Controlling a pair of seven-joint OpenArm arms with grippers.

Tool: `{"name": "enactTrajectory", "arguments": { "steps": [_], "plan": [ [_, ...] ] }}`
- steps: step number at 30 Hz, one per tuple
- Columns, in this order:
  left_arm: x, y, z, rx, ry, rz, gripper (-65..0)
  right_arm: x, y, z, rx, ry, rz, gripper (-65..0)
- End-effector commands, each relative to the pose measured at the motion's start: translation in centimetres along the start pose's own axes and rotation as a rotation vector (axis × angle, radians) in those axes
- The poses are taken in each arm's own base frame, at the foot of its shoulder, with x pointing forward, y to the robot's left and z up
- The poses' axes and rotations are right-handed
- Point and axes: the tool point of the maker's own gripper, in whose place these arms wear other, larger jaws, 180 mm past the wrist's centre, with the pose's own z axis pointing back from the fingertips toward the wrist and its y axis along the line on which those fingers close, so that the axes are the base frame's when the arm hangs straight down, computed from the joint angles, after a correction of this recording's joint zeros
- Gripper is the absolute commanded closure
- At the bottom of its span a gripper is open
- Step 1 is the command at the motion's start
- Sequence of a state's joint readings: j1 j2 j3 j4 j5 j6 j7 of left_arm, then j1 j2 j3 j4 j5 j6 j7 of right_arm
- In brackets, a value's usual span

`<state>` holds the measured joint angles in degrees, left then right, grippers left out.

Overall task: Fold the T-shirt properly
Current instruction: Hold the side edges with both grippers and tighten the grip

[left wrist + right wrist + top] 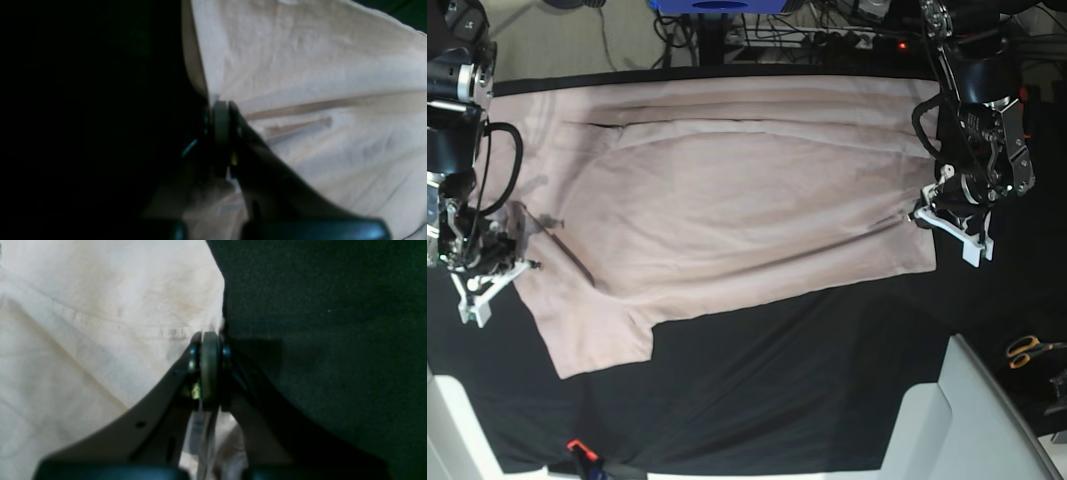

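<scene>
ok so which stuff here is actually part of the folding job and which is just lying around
Part of the job:
- T-shirt, spread on the black table cloth
- left gripper, shut on the shirt's edge
- right gripper, shut on the opposite edge

Just lying about:
- scissors
- cables behind the table

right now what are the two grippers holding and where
Both hold the T-shirt: left gripper and right gripper each pinch a side edge, at opposite ends.

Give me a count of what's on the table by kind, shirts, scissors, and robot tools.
T-shirt: 1
Scissors: 1
Tools: 2, left tool and right tool, both shut on the T-shirt's edges
Total: 4
</scene>
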<state>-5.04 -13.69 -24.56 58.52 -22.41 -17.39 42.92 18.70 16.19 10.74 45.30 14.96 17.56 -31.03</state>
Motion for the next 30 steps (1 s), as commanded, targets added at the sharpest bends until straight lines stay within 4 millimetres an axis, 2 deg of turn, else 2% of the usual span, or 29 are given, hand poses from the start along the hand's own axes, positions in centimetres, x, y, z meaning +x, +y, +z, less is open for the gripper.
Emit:
{"name": "enactTrajectory", "arguments": {
  "steps": [1,8,9,11,13,17,24,30],
  "plan": [
    [-0.7,1.3,0.3,0.052,0.051,-0.022,0.0,2.7,-0.5,0.7,-0.006,-0.063,0.009,0.0],
    [0.0,1.7,0.6,0.061,0.04,-0.031,0.0,2.7,-0.5,0.7,-0.006,-0.063,0.009,0.0],
    [0.2,1.7,0.6,0.06,0.037,-0.031,-2.3,2.7,-0.5,0.7,-0.006,-0.063,0.009,0.0],
    [0.6,1.6,0.7,0.06,0.027,-0.034,-14.5,2.7,-0.5,0.7,-0.006,-0.063,0.009,0.0],
    [1.9,1.7,1.3,0.066,-0.011,-0.052,-23.7,2.7,-0.5,0.7,-0.006,-0.063,0.009,0.0],
    [4.4,0.8,2.4,0.061,-0.082,-0.088,-32.9,2.6,-0.5,0.7,-0.006,-0.062,0.009,0.0],
    [8.5,0.3,3.3,0.058,-0.161,-0.102,-34.7,2.6,-0.5,0.7,-0.006,-0.06,0.009,0.0],
    [9.4,0.0,2.4,0.042,-0.153,-0.068,-34.7,2.6,-0.5,0.7,-0.006,-0.059,0.009,0.0]
  ]
}}
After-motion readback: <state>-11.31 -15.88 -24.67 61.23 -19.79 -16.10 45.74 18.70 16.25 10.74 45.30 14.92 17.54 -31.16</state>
